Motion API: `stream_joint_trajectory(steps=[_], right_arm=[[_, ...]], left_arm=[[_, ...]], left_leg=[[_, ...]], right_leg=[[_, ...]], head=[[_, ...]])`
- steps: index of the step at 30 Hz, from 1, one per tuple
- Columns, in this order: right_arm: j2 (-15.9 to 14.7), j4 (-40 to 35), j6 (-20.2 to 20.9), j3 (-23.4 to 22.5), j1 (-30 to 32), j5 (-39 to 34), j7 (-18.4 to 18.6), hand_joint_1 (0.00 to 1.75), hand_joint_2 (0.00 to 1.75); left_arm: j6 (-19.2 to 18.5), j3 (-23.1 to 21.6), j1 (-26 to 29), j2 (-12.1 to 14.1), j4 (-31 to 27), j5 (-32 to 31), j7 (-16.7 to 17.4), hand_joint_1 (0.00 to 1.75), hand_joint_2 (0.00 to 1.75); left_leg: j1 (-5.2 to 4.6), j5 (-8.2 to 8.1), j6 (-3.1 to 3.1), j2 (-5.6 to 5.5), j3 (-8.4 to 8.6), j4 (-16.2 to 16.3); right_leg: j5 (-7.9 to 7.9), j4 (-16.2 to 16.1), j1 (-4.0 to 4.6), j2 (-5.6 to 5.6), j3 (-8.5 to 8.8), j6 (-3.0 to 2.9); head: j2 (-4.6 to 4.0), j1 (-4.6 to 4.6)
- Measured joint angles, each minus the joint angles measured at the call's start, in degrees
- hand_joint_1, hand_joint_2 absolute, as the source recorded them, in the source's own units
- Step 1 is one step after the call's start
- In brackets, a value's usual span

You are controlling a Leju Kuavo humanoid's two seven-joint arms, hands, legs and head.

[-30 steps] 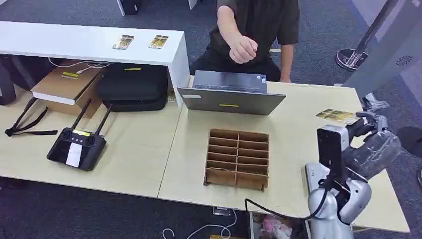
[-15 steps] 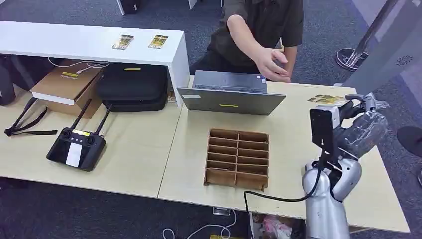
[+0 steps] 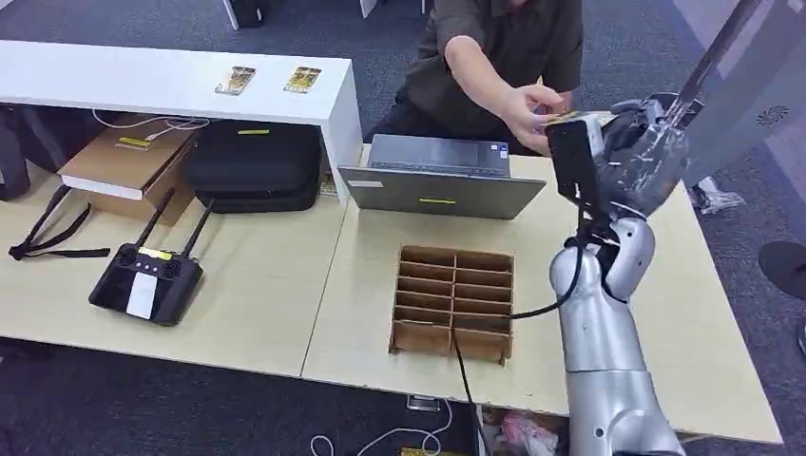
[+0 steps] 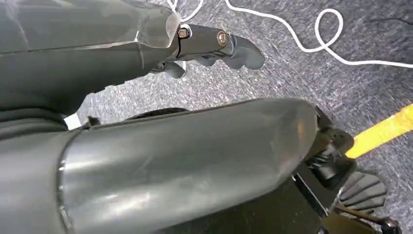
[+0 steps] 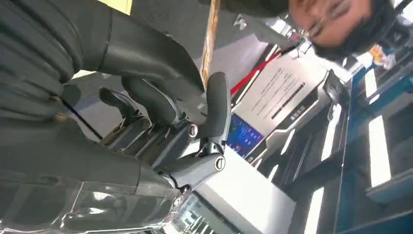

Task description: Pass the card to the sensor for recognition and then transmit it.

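Right hand (image 3: 635, 142) now rides high above the far edge of the bench (image 3: 608, 285), lifted and swung forward from its already high position over the bench's right side a second ago. Its thumb and fingers are clamped on the card (image 3: 574, 118), which shows as a thin yellow edge in the right wrist view (image 5: 210, 44), pinched upright between the thick thumb and the darker fingers (image 5: 146, 105). A person's hand (image 3: 528, 106) has come forward over the laptop (image 3: 439, 179) and now sits just beside the card, on the far side of the robot's hand; whether it already touches the card cannot be told. That reads as the handover stage: the card seems to be offered across, and release is likely the next call once the person has a firm hold. Left hand (image 4: 214, 44) hangs low over grey carpet and a white cable (image 4: 302, 34), its fingers apart and holding nothing. Below the raised arm, the wooden slotted tray (image 3: 454, 304) sits on the bench.
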Motion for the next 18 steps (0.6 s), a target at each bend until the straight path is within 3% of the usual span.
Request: stream_joint_trajectory(steps=[9,18], right_arm=[[2.4,16.36,-0.92,2.56,-8.68,0.55,-0.61,1.75,1.75],[3.3,21.28,-1.4,3.69,-9.63,-0.31,-0.55,1.75,1.75]], left_arm=[[0.37,-1.75,-0.31,0.07,0.11,2.67,-0.18,0.0,0.0],[0.28,-2.04,-0.3,0.09,0.13,4.02,-0.31,0.0,0.0]], left_leg=[[0.0,0.0,0.0,-0.01,-0.01,0.0],[0.0,0.0,0.0,-0.02,-0.02,0.0]], right_leg=[[-0.01,-0.01,0.0,-0.01,-0.01,0.01],[-0.01,-0.02,0.0,-0.02,-0.01,0.01]], head=[[0.0,0.0],[0.0,0.0]])
